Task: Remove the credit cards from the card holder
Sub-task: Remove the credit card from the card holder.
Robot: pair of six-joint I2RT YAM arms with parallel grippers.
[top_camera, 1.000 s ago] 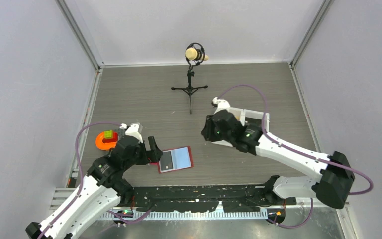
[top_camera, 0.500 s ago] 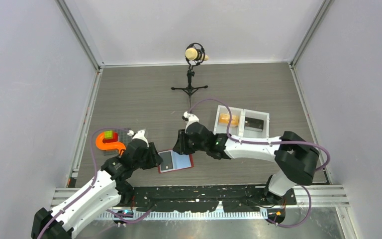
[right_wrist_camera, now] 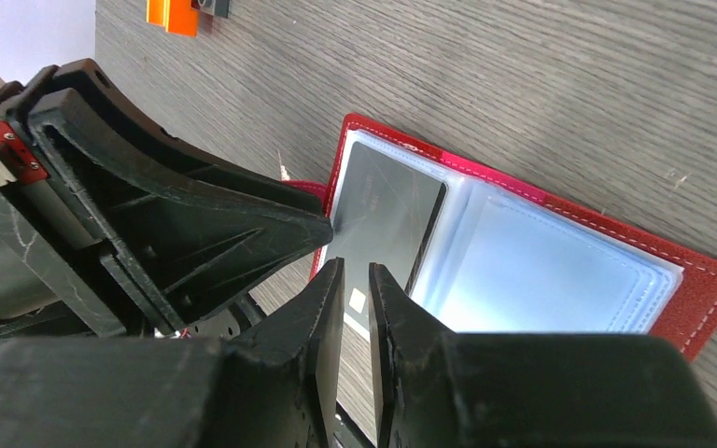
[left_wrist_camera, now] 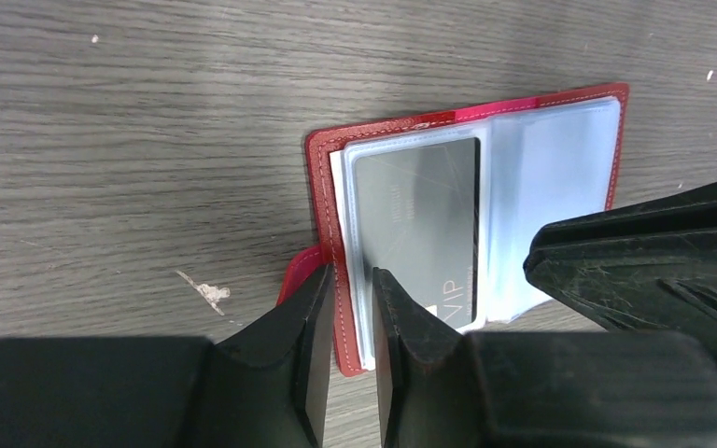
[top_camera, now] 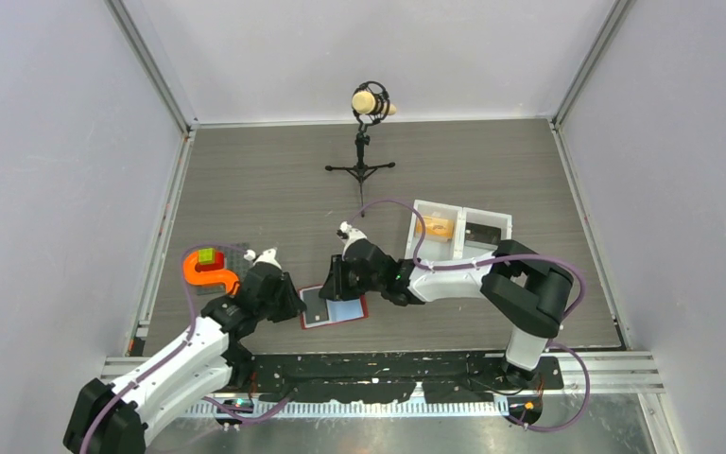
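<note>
The red card holder (top_camera: 352,309) lies open near the table's front edge, its pale blue pockets (left_wrist_camera: 546,177) facing up. A dark grey credit card (left_wrist_camera: 420,224) sits in the left-hand pocket. My left gripper (left_wrist_camera: 352,275) is closing on the holder's left edge, with the red cover (left_wrist_camera: 322,187) and the pocket layers between its fingers. From the other side, my right gripper (right_wrist_camera: 353,264) hovers low over the far end of the grey card (right_wrist_camera: 387,219). Its jaws stand a narrow slot apart with nothing in them. The two grippers nearly meet over the holder (right_wrist_camera: 691,271).
A white two-compartment tray (top_camera: 463,210) stands to the right behind the right arm, with something orange in its left half. An orange hook-shaped piece with a green block (top_camera: 206,270) lies left of the left gripper. A microphone on a tripod (top_camera: 362,170) stands further back.
The right arm swung from over the tray down to the holder. The left gripper moved in slightly and narrowed from wide open around the holder's left edge.
</note>
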